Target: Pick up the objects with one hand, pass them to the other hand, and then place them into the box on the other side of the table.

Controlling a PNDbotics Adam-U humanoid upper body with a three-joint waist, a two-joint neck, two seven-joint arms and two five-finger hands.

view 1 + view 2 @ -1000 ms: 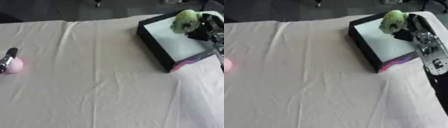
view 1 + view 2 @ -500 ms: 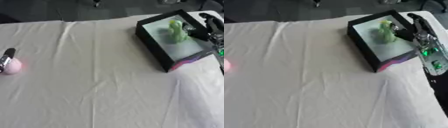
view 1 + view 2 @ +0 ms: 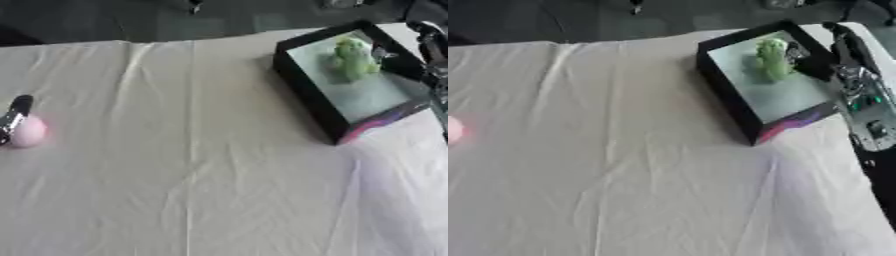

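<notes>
Left eye view is showing a black box (image 3: pixel 302 90) sitting at the far right of the cloth-covered surface (image 3: pixel 192 170), and a green object (image 3: pixel 352 59) is lying inside it on the pale floor, toward the far end; its outline is blurred, so only a lumpy green shape is showing; the right robot hand (image 3: pixel 811 54) is hovering at the box's right wall, just beside the green object; whether it is touching the object I cannot tell, and the dark fingers are merging with the black wall, so I cannot tell whether they are spread or curled; the forearm is running down the right edge in the right eye view, partly cut off by the frame; a pink object (image 3: pixel 26 132) is lying at the left edge of the surface, well apart from the box; the left robot hand (image 3: pixel 14 115) is showing only as a dark and silver sliver touching it, the rest being cut off, so its fingers cannot be read.
</notes>
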